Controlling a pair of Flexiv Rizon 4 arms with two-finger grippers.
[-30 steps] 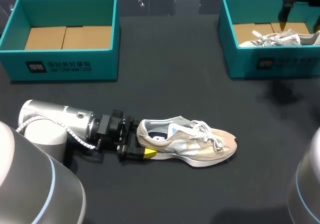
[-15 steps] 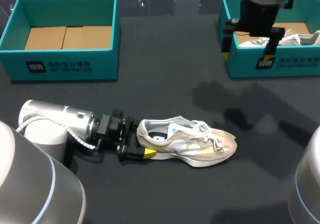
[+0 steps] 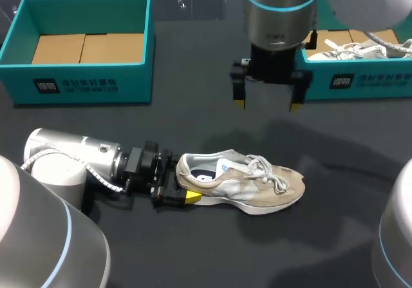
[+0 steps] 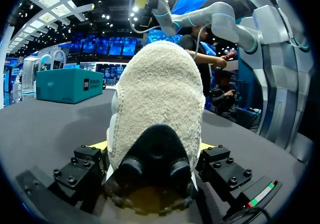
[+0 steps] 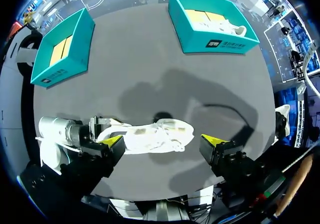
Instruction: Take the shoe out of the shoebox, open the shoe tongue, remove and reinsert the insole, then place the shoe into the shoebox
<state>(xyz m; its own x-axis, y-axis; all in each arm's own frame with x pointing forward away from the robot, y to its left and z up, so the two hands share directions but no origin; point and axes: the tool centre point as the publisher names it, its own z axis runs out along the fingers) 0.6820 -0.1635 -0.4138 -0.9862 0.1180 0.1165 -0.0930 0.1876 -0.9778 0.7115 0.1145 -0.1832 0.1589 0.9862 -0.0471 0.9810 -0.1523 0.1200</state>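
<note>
Movement belongs to the right arm alone. In the head view the right gripper [image 3: 267, 102], which was over the right shoebox [image 3: 360, 82] at the far right a second ago, has swung in towards the middle. It now hangs with its fingers spread wide, above the table [image 3: 193, 127] and just far of the shoe [image 3: 248, 182]. The shoe has not shifted: it rests on its sole, near the middle of the table, heel to the left and toe to the right. The left gripper [image 3: 180, 182] still pinches it at the heel. A second shoe [image 3: 351, 48] sits in the right shoebox, and the left shoebox [image 3: 84, 82] holds none. With the shoe already out and held steady, the right arm's approach likely sets up the tongue-opening step — nothing has touched the tongue yet.

In the left wrist view the heel of the shoe [image 4: 160, 108] fills the space ahead of the left gripper [image 4: 152, 149], whose yellow pads press it from both sides.

In the right wrist view the right gripper [image 5: 163, 143] looks straight down, its tips well apart. The shoe [image 5: 150, 136] lies on the table below, between those tips but untouched by them — the laces sit roughly under the gap. The left gripper [image 5: 97, 129] shows at the heel end.
</note>
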